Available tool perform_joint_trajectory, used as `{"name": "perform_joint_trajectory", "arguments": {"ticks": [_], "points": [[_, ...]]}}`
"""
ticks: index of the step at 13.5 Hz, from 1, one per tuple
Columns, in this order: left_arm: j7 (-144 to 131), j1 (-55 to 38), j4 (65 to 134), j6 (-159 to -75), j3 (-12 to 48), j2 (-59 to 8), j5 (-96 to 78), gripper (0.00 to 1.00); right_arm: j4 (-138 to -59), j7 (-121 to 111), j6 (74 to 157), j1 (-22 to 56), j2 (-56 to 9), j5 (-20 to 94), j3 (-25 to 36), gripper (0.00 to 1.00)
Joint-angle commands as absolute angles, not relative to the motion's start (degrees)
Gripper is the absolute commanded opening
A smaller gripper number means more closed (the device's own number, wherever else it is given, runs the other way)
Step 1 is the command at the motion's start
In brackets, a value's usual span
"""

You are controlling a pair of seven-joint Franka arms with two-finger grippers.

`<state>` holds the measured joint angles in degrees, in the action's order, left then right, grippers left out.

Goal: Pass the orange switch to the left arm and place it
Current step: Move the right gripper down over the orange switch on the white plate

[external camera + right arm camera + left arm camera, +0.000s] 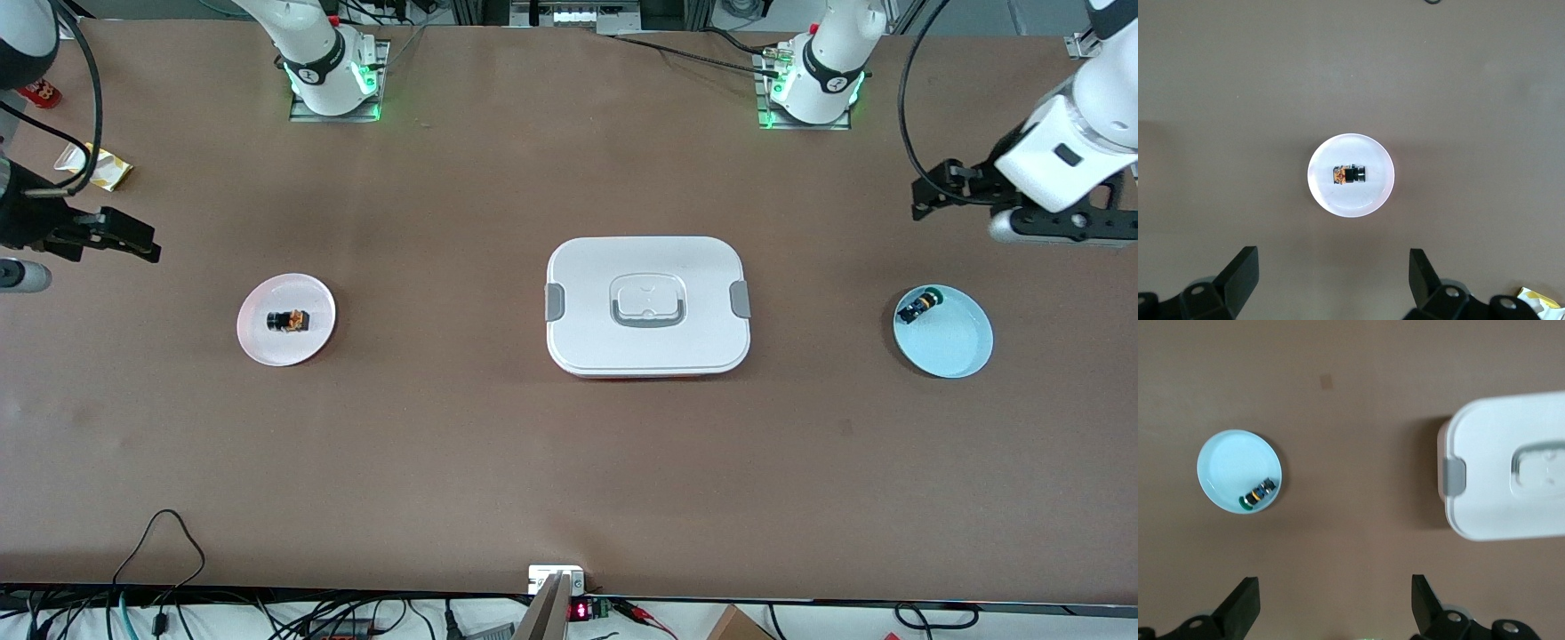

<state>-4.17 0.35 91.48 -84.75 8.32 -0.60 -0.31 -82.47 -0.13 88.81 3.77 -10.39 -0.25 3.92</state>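
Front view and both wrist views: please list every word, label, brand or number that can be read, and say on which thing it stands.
None can be read for certain.
Small display at the table edge nearest the front camera: red glowing digits, too small to read.
Yellow packet and red item at the right arm's end: print too blurred.
Box, both plates, both switches: no text visible.

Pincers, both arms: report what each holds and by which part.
Nothing is held. The left pincer and right pincer are open and empty; the orange switch lies on its pink plate.
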Motion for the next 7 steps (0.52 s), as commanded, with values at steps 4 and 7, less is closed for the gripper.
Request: {"name": "perform_joint_trajectory", "arguments": {"ticks": [4, 7], "points": [[-1.59, -1.58, 89.21, -80.51, 13.53, -2.37, -0.44, 1.00, -82.35, 1.40, 89.64, 5.45, -15.02, -0.44, 3.78, 1.00], [0.53, -3.95, 88.95, -80.60, 14.68, -4.04, -0.35, 1.00, -82.97, 1.32, 93.24, 5.54, -17.74, -1.32, 3.87, 1.00]]}}
